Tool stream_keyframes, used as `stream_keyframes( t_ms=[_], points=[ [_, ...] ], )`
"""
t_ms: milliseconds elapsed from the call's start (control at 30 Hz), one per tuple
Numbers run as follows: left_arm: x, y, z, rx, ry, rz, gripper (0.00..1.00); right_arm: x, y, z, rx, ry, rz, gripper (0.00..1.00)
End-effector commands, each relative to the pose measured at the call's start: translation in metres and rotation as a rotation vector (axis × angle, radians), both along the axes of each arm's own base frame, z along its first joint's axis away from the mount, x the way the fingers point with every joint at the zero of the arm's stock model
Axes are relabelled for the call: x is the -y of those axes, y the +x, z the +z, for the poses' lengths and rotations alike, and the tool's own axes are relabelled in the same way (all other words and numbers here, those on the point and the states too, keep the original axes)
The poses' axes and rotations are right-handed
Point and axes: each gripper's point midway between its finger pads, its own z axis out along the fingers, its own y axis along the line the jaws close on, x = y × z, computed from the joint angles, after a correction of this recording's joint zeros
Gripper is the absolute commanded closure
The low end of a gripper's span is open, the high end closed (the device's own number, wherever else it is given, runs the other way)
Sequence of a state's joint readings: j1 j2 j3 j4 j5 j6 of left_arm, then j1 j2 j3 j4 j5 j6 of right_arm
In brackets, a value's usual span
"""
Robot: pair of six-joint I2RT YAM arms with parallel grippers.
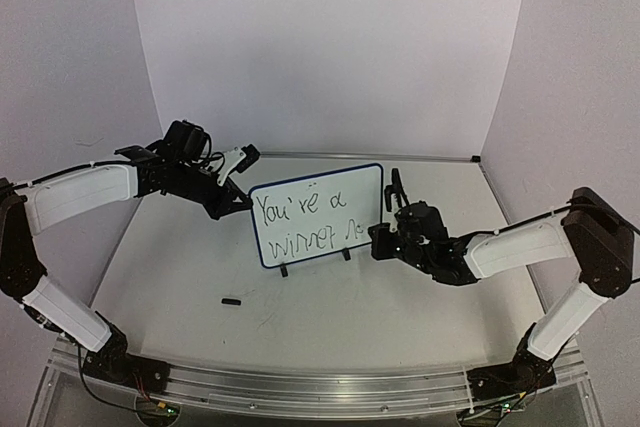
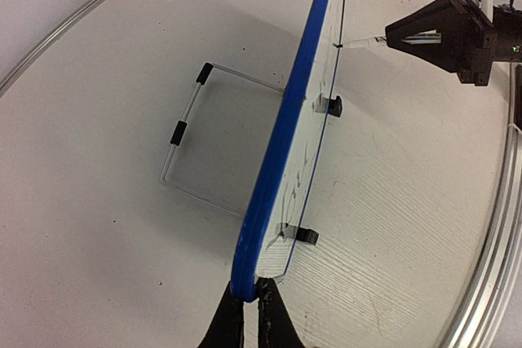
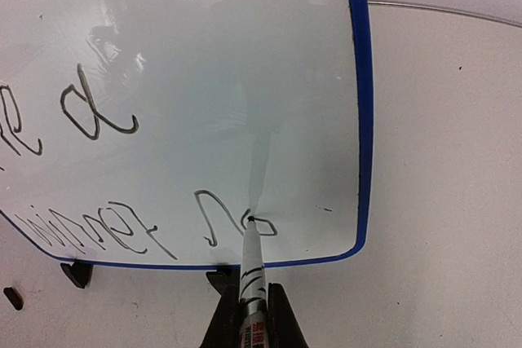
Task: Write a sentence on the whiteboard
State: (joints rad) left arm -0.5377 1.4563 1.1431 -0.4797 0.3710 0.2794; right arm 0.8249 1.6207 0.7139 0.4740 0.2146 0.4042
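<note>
Just inside the whiteboard's (image 3: 245, 55) right frame, marker (image 3: 252, 270) on the sentence's (image 1: 300, 222) end.

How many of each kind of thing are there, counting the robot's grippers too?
whiteboard: 1
marker pen: 1
small black piece: 1
grippers: 2 (left gripper, right gripper)
total: 5
</note>
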Motion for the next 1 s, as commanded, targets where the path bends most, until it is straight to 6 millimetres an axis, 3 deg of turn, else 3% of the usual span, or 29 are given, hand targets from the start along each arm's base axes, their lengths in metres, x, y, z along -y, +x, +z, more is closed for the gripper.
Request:
stream_keyframes(
  t_ms=[0, 333, 967],
  points=[
    [-0.017, 0.005, -0.028, -0.025, 0.127, 0.038, 1.00, -0.008, 0.009, 0.029, 0.063, 0.063, 0.003, 1.00],
    [-0.017, 0.004, -0.030, -0.029, 0.128, 0.037, 1.00, 0.008, -0.003, 0.035, 0.064, 0.086, -0.021, 1.00],
    [-0.017, 0.005, -0.030, -0.029, 0.132, 0.039, 1.00, 0.008, 0.011, 0.016, 0.048, 0.025, -0.083, 1.00]
  ],
)
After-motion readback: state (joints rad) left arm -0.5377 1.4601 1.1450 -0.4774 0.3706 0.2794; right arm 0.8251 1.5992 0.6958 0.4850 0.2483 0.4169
